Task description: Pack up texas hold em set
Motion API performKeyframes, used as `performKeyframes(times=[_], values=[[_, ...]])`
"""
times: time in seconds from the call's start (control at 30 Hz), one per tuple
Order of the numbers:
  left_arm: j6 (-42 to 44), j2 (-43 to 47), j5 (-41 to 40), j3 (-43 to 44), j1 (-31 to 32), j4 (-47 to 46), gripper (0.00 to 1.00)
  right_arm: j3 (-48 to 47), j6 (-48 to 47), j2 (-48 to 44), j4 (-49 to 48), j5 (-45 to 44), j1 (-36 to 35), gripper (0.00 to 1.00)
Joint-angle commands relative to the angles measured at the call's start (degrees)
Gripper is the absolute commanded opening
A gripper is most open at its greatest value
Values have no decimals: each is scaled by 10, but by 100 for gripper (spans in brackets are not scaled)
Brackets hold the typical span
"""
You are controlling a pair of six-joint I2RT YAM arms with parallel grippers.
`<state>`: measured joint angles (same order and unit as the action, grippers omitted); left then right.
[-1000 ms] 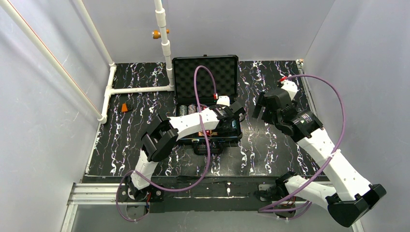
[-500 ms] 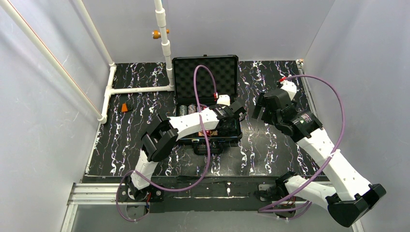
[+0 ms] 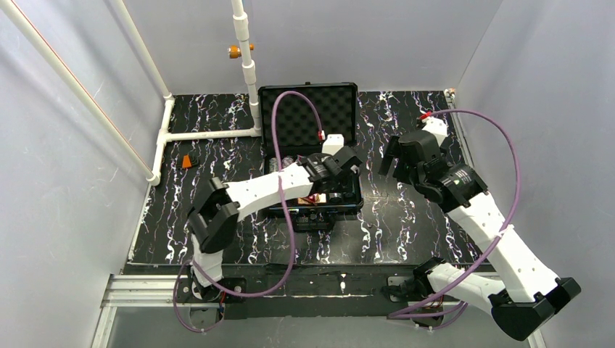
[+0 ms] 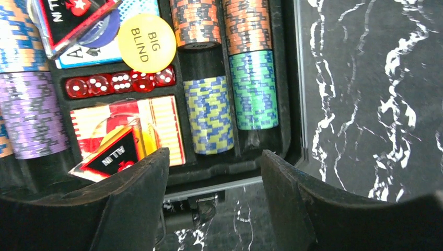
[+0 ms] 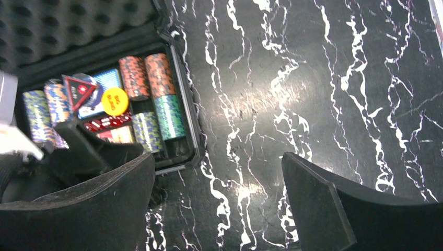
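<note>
Both left claw (image 4: 213, 154) and right claw (image 5: 218, 157) gape empty.

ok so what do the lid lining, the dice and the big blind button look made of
Lid lining: soft dark foam, matte, judging by its egg-crate bumps. Dice: probably translucent red plastic, glossy; light glows through them. Big blind button: likely smooth yellow-orange plastic with printed lettering, though the look leaves it open.
</note>
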<state>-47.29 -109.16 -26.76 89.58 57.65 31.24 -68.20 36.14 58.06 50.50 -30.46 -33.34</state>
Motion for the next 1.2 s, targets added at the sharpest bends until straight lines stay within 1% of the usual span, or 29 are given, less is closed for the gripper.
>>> performKeyframes(times=[0.0, 0.2, 0.3, 0.4, 0.53, 0.63, 0.7, 0.77, 0.97, 1.1, 1.17], values=[[55, 104, -10, -63, 5, -34, 64, -56, -15, -14, -24, -5, 3, 98], [121, 225, -53, -167, 4, -42, 64, -76, -27, -16, -35, 9, 3, 98], [165, 284, -70, -207, 4, -34, 69, -91, -29, -8, -39, 30, 3, 99], [179, 337, -106, -242, -1, -3, 77, -101, -34, 3, -54, 61, 3, 98], [195, 404, -107, -289, -35, 15, 84, -120, -41, 29, -64, 96, 3, 98], [213, 457, -73, -322, -73, 15, 86, -131, -48, 53, -75, 118, 3, 98], [225, 488, -27, -341, -103, 14, 87, -139, -55, 74, -87, 135, 3, 98], [239, 516, 6, -353, -127, 21, 87, -166, -65, 107, -90, 154, 3, 98], [273, 570, 56, -353, -155, 78, 89, -270, -81, 218, -87, 193, 3, 98], [285, 608, 124, -372, -181, 95, 92, -314, -87, 278, -107, 214, 10, 98], [279, 622, 141, -384, -190, 103, 92, -345, -92, 318, -105, 230, 20, 98]])
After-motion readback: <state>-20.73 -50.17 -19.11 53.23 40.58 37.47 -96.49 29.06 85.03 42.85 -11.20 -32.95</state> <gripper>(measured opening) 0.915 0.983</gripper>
